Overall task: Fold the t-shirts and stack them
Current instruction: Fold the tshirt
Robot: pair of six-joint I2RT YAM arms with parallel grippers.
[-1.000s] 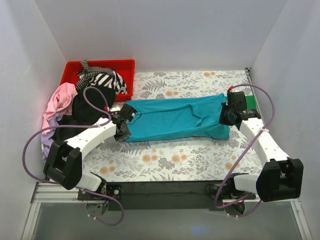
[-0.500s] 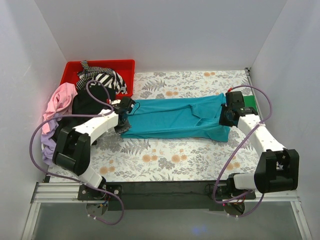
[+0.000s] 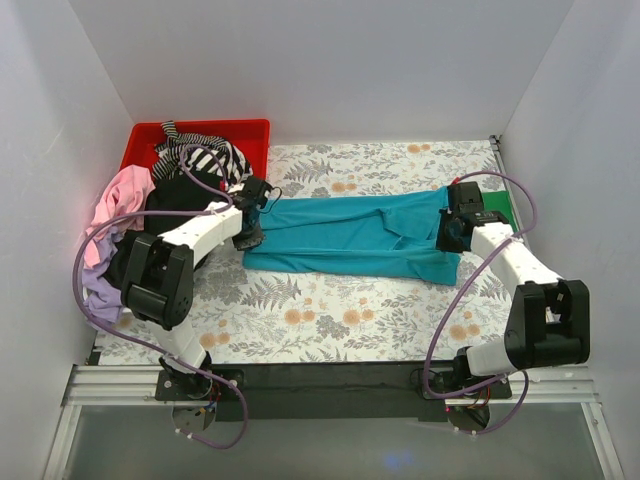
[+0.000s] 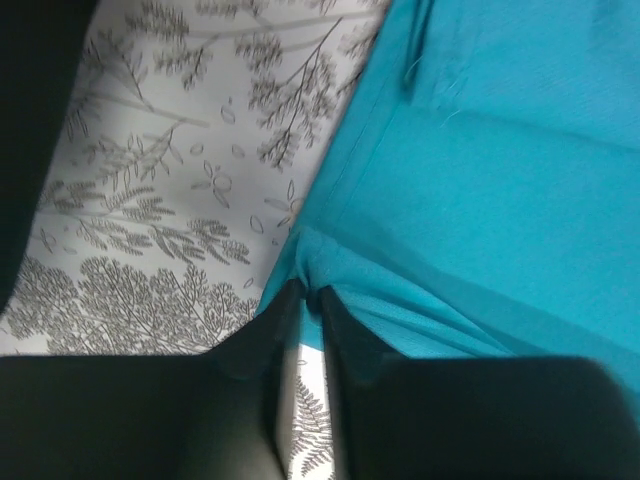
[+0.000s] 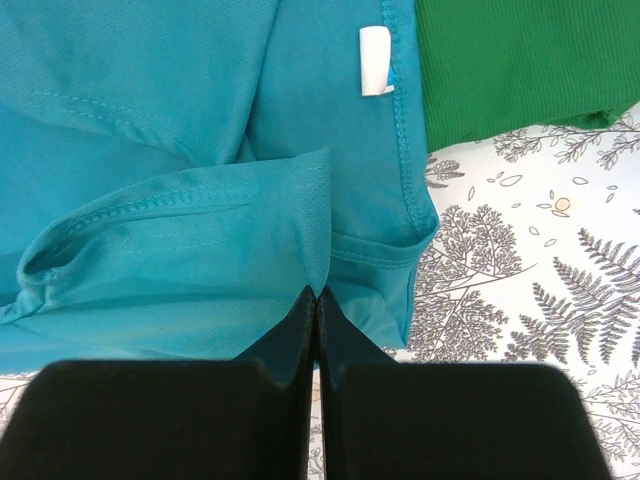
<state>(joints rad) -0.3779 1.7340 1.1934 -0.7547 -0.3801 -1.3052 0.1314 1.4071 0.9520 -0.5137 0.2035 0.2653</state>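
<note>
The plain teal t-shirt (image 3: 350,235) of soft cloth is lying flat in a long band across the table covered in floral-print sheet (image 3: 330,310), stretching from one gripper to the other. We are seeing the left gripper (image 3: 250,228) at the shirt's left end. In the left wrist view its dark fingers are standing almost together, with only a thin slit between them, and their tips are pinching the hem of the teal cloth. The right gripper (image 3: 450,232) is sitting at the shirt's other end. In the right wrist view its fingers are pressing tight together and the tips are nipping a fold of the sleeve. A small white label (image 5: 375,60) is showing ahead of those tips, on the shirt's seam.

Just beyond and to the right of the right gripper, the bright green t-shirt (image 5: 510,70) is lying partly under the teal edge. To the left of and behind the left gripper a loose heap is crowding the table's side. The black t-shirt (image 3: 175,205) is closest to the fingers, with the pink t-shirt (image 3: 122,195) and the lilac t-shirt (image 3: 98,295) farther out. The black-and-white striped t-shirt (image 3: 205,158) is spilling over the wall of the red plastic bin (image 3: 250,135), just beyond the left gripper.
</note>
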